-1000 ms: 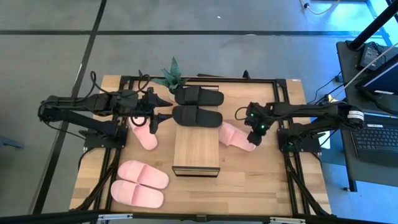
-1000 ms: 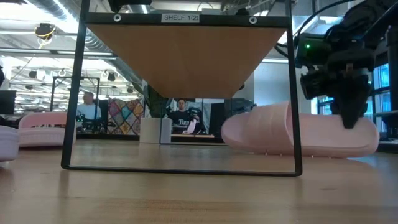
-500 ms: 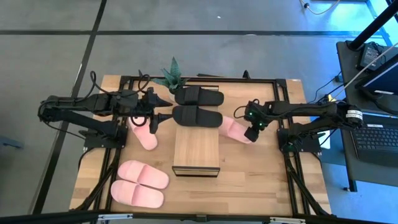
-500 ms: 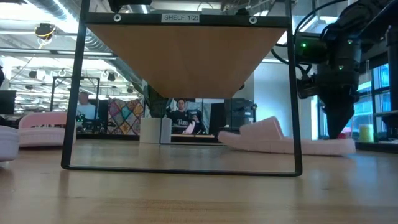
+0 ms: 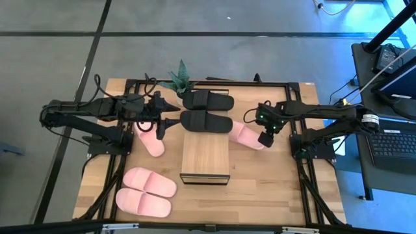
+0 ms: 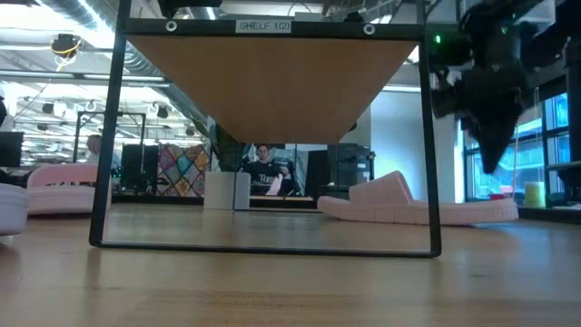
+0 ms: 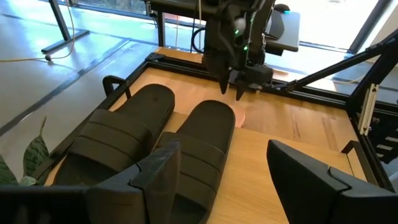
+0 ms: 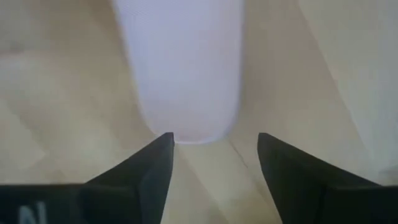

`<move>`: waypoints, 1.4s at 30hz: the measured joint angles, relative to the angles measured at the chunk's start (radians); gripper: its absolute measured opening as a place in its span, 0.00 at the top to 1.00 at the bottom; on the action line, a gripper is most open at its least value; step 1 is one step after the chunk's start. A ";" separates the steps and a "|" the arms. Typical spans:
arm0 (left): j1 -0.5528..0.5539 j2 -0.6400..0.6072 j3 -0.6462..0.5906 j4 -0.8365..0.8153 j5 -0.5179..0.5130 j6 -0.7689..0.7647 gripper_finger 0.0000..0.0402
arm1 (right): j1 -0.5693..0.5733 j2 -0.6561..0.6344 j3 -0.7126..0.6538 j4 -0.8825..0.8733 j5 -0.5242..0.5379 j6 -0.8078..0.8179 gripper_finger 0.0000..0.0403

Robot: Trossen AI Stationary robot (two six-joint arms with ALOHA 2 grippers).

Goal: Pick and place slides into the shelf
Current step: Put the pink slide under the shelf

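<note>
Six slides: the four pink ones lie on the table [image 5: 260, 175], the black two on the shelf's top, none under the shelf's plank.
Shelf: the shelf [image 5: 205, 156] stands mid-table; in the low view its plank top [image 6: 272, 77] sits on a thin dark frame with bare tabletop beneath.
Black pair: the black pair [image 5: 207, 110] lies side by side on top of the shelf, at its back half, the nearer slide across the middle.
Right pink slide: this slide [image 5: 246, 135] rests flat on the table just right of the shelf, one end near the black pair; it also shows past the frame post in the low view [image 6: 413, 204].
Right gripper: the right gripper [image 5: 265, 139] hangs above that slide's outer end, clear of it in the low view [image 6: 490, 154]; jaws parted, holding nothing, the slide's rounded end lying ahead of them in its wrist view.
Left gripper: the left gripper [image 5: 160, 127] waits left of the black pair, jaws wide and empty.
Left pink slide: this slide [image 5: 150, 142] lies well below the left gripper, clear of it.
Pink pair: the pink pair [image 5: 146, 192] lies at the front left corner, well apart from the shelf.
Plant: a plant [image 5: 179, 79] stands at the back edge.
</note>
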 joint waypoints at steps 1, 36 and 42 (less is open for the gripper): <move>0.000 0.000 0.000 -0.001 0.000 0.000 0.43 | 0.013 -0.001 0.015 -0.002 -0.001 0.011 0.43; 0.000 0.000 0.000 -0.078 -0.007 -0.043 0.43 | 0.281 -0.051 -0.306 0.467 0.207 1.494 0.61; 0.000 0.000 0.000 -0.099 -0.008 0.001 0.43 | 0.282 -0.054 -0.366 0.519 0.228 1.542 0.75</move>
